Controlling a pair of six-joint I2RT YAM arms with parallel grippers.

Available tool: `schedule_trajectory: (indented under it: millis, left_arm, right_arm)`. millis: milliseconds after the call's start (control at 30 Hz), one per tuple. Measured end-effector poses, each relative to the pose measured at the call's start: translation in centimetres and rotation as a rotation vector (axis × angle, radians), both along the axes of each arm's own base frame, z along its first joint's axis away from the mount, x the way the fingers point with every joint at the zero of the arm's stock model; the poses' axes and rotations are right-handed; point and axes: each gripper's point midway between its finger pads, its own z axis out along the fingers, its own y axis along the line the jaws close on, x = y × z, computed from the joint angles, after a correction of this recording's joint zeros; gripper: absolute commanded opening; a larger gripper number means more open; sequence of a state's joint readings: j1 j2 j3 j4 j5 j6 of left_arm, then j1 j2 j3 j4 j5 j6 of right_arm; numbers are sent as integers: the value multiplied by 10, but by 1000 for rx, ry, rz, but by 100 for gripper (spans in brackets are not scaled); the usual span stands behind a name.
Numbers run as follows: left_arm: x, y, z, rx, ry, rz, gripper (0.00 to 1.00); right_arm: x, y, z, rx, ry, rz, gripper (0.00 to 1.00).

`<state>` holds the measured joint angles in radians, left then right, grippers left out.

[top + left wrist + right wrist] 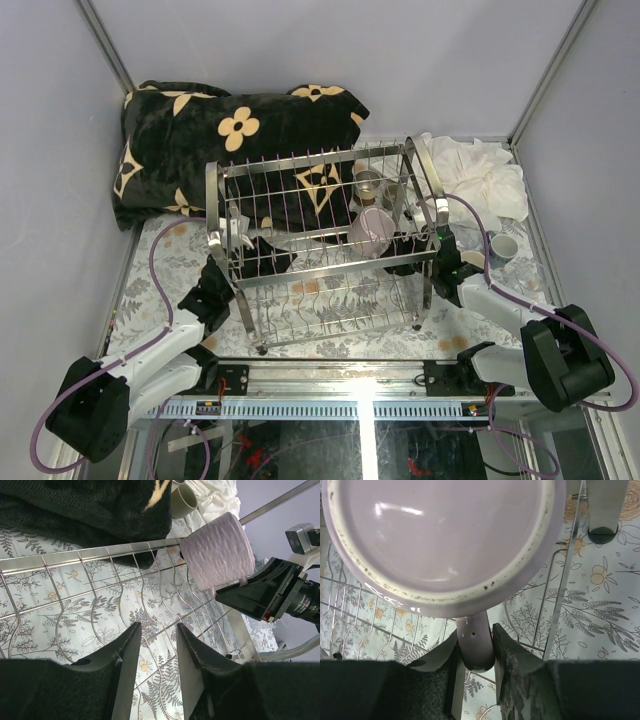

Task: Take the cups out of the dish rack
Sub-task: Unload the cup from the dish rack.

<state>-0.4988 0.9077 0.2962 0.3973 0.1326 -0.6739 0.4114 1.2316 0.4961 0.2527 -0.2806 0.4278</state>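
The chrome wire dish rack (pixel 300 275) stands mid-table. A pink-mauve mug (pixel 372 232) lies on its lower tier at the right. My right gripper (pixel 405 262) is shut on that mug's handle (pixel 475 642), and the mug's round face (pixel 440 535) fills the right wrist view. The left wrist view shows the same mug (pixel 217 550) lying on the rack wires. My left gripper (pixel 159 630) hovers over the rack's wire floor (pixel 75 585) on the left, open, with nothing between its fingers. Another cup (pixel 370 182) sits at the rack's back right.
A black blanket with beige flowers (pixel 230 130) lies behind the rack, and a white cloth (pixel 480 175) at the back right. A light cup (pixel 503 246) stands on the floral tablecloth right of the rack. A beige cup (pixel 185 500) shows beyond the rack. Walls close in on all sides.
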Motion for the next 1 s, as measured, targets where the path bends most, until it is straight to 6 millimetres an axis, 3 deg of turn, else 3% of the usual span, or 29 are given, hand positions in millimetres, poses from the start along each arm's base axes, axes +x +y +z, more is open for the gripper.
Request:
schedule_trajectory:
  millis: [533, 1000]
  left_arm:
    - [0, 0, 0, 0, 0, 0, 34]
    - [0, 0, -1, 1, 3, -1, 34]
  right_arm:
    - [-26, 6, 8, 104, -43, 64, 0]
    - [-27, 1, 17, 112, -98, 40, 0]
